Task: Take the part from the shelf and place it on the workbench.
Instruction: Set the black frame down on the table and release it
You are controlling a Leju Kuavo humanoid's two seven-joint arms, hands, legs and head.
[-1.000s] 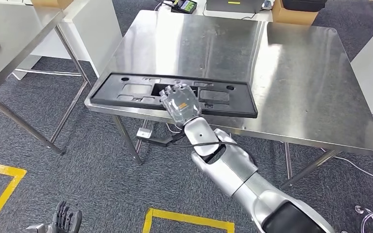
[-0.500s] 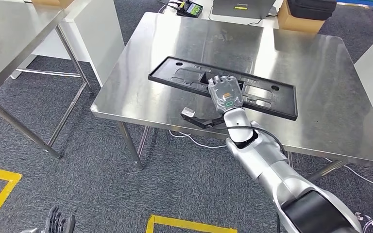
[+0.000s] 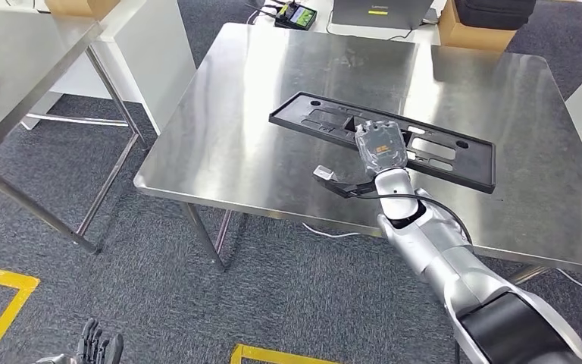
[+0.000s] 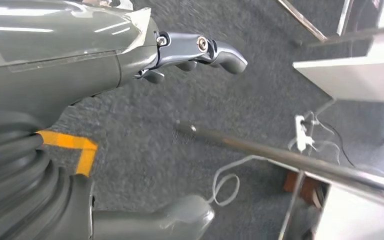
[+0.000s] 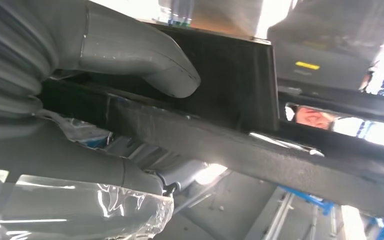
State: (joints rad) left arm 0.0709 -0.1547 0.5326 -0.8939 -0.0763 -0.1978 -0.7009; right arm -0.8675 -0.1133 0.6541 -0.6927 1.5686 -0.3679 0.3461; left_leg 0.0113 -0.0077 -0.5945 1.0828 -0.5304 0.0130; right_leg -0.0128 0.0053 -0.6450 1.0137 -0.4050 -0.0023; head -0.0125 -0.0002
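Part (image 3: 432, 152): long black panel with cut-outs, centre-right of the head view, over the workbench (image 3: 273, 114); whether it rests on it, unclear. Right hand (image 3: 380, 145): grasping the part's near edge. Left hand (image 3: 95, 350): lower left, over grey carpet, fingers apart, holding nothing.

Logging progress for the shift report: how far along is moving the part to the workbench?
Done: the black part is off the shelf and over the steel workbench. In hand: the right hand grips its near edge. Left: setting it flat and letting go. The left hand hangs idle near the floor.
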